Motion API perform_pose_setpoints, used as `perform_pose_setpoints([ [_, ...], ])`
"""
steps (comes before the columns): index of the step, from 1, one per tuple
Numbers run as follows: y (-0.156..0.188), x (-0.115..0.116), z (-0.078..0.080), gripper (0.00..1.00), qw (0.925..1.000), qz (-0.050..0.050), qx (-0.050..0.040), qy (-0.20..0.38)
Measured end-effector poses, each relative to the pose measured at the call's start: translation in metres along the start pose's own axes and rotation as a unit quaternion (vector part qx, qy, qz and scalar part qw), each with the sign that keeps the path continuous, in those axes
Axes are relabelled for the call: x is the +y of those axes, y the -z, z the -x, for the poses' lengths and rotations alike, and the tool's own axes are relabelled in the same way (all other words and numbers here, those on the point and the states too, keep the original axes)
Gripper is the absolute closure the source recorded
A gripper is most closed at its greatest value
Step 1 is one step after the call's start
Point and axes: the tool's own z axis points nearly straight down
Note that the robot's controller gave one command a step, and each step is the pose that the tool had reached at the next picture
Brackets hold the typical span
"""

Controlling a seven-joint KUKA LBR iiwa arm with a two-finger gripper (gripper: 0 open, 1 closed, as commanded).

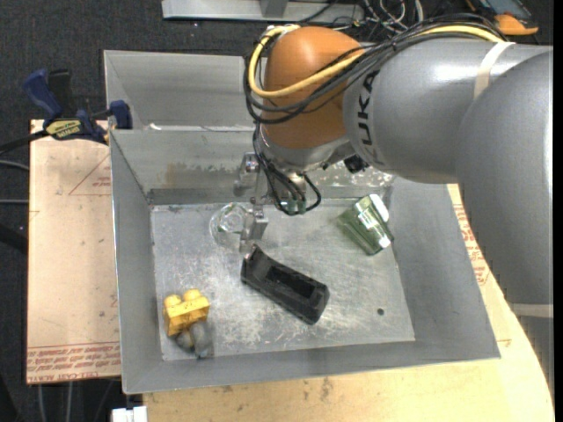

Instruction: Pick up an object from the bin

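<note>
My gripper (pixel 254 225) hangs low over the bin's floor, left of centre, under the orange wrist cover. Right beside it on the left lies a small clear plastic piece (pixel 225 221), touching or nearly touching the gripper's tip. A black oblong holder (pixel 284 287) lies slanted just below the gripper, its upper left end almost under the tip.
A green and white packet (pixel 366 225) lies at the right of the bin's floor. A yellow block (pixel 186 310) with a grey lump (pixel 199 341) beside it sits in the front left corner. Crinkled clear plastic (pixel 365 179) rests by the back right wall. The arm covers the bin's upper right.
</note>
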Motion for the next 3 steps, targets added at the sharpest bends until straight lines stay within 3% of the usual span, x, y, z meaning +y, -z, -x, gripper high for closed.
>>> perform_pose_setpoints([
  [1,0.005,-0.001,0.002,0.0,1.0,0.0,-0.0037,-0.001],
  [2,-0.079,-0.006,-0.014,1.0,0.9992,0.006,-0.0134,-0.036],
  [3,-0.079,-0.006,-0.014,1.0,0.9992,0.006,-0.0132,-0.036],
])
